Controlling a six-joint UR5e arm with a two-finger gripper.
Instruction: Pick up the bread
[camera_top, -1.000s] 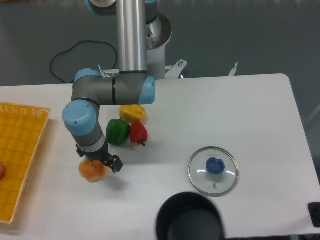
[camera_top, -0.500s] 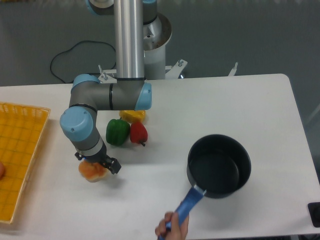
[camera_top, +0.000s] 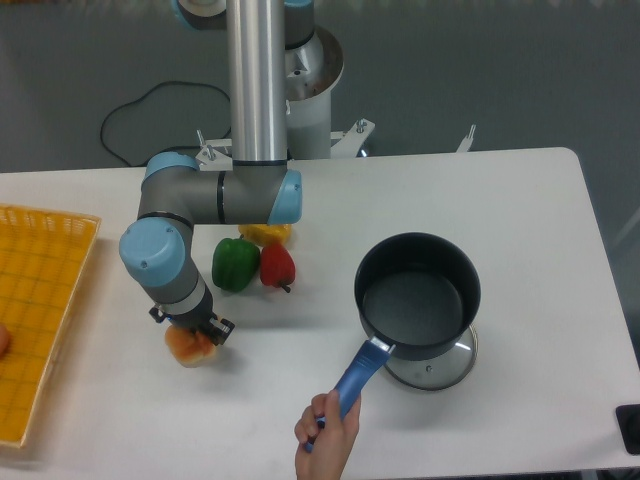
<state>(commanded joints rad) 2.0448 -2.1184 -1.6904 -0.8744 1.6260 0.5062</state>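
Left of the green pepper (camera_top: 235, 264), with jaws pinching the bread (camera_top: 191, 346) on the table (camera_top: 520, 200): lift straight, gently.

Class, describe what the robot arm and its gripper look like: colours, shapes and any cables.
The arm is built of silver-grey metal tubes joined by rounded elbow joints with light blue caps. A tall silver column rises from a round grey base, where a black cable trails off. The small gripper at the wrist is black; its jaws are mostly hidden.

Black pot (camera_top: 420, 297) above glass lid (camera_top: 440, 366); three peppers (camera_top: 253, 260) cluster.
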